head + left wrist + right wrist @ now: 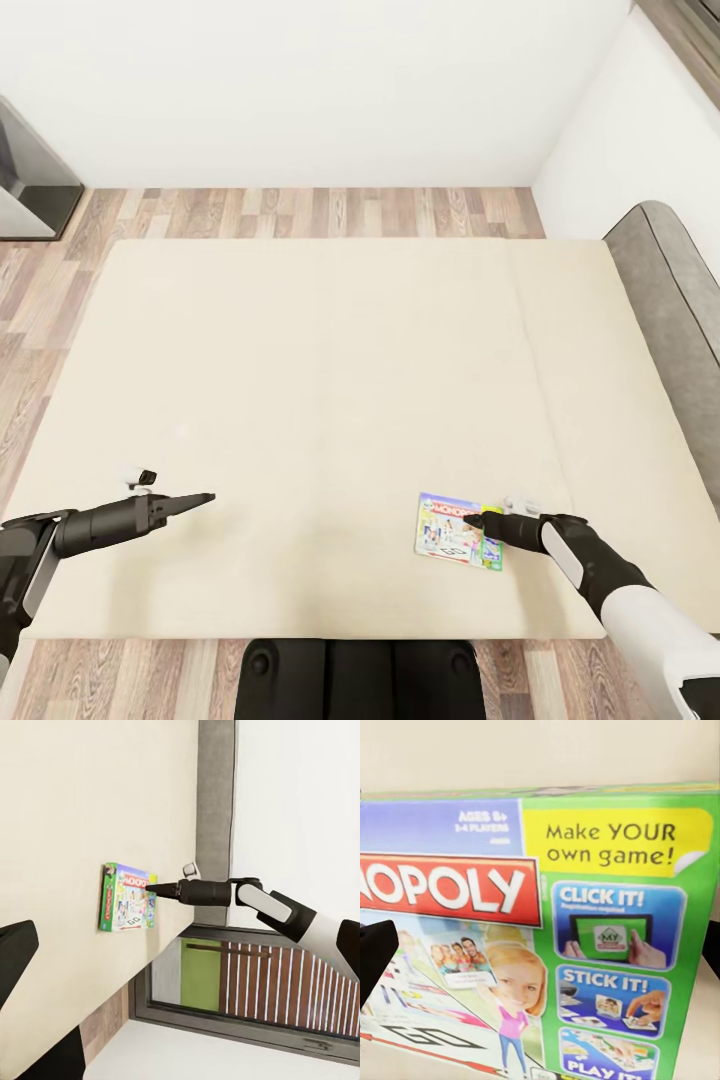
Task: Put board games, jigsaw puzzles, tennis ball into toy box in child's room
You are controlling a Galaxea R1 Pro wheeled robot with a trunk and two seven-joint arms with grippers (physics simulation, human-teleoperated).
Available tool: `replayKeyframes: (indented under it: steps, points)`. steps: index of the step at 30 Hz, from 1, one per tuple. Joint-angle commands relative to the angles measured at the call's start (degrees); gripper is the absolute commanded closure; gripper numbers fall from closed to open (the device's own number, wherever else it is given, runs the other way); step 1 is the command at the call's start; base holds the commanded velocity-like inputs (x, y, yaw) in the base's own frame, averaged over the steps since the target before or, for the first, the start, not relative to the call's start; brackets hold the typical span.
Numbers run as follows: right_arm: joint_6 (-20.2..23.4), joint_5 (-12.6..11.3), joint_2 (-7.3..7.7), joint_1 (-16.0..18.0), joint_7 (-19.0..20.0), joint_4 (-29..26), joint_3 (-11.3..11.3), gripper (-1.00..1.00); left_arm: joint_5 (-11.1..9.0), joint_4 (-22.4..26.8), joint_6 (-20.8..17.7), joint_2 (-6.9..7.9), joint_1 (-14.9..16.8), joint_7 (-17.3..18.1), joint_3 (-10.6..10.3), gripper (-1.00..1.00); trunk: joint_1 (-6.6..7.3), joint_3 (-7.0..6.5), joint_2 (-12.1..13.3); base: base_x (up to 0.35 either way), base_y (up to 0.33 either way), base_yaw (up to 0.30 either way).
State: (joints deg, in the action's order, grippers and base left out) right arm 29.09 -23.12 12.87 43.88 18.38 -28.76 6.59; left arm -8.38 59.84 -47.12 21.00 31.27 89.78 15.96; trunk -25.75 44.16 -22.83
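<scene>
A game [458, 530] on the bed [300, 400] is being approached at 5 o'clock — right pincer [472, 520] state cannot be told; left pincer [205, 497] open — gripping is needed next.

Bed [300, 380] surface lies open and flat across its whole width, obstructed only by one board game [458, 530] near the front edge beside the right end effector [478, 520], with a grey headboard [670, 290] bounding the right side.
</scene>
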Motion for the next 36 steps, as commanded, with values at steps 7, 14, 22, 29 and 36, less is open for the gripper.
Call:
replayKeyframes:
  steps: [7, 14, 22, 29, 36]
  points:
    - [0.21, -0.15, 0.03, 0.06, 1.88, -0.44, 0.27, -1.00, 0.03, 0.01, -0.61, 0.01, 0.01, 0.22, -0.02, -1.00, -0.03, 0.06, -0.09, 0.000, 0.000, 0.000]
    - [0.25, 0.03, -0.02, 0.07, 2.37, -1.65, 0.34, -1.00, 0.03, 0.01, -0.61, 0.01, 0.01, 0.22, -0.05, -1.00, -0.03, 0.06, -0.09, 0.000, 0.000, 0.000]
    - [0.26, 0.27, -0.07, 0.07, 2.38, -2.00, 0.36, -1.00, 0.03, 0.01, -0.61, 0.01, 0.01, 0.22, -0.05, -1.00, -0.03, 0.06, -0.09, 0.000, 0.000, 0.000]
    - [0.26, 0.41, -0.23, 0.06, 2.27, -2.07, 0.36, -1.00, 0.03, 0.01, -0.61, 0.01, 0.01, 0.22, -0.05, -1.00, -0.03, 0.06, -0.09, 0.000, 0.000, 0.000]
    - [0.35, 0.45, -0.29, 0.07, 2.09, -2.07, 0.36, -1.00, 0.03, 0.01, -0.61, 0.01, 0.01, 0.22, -0.05, -1.00, -0.03, 0.06, -0.09, 0.000, 0.000, 0.000]
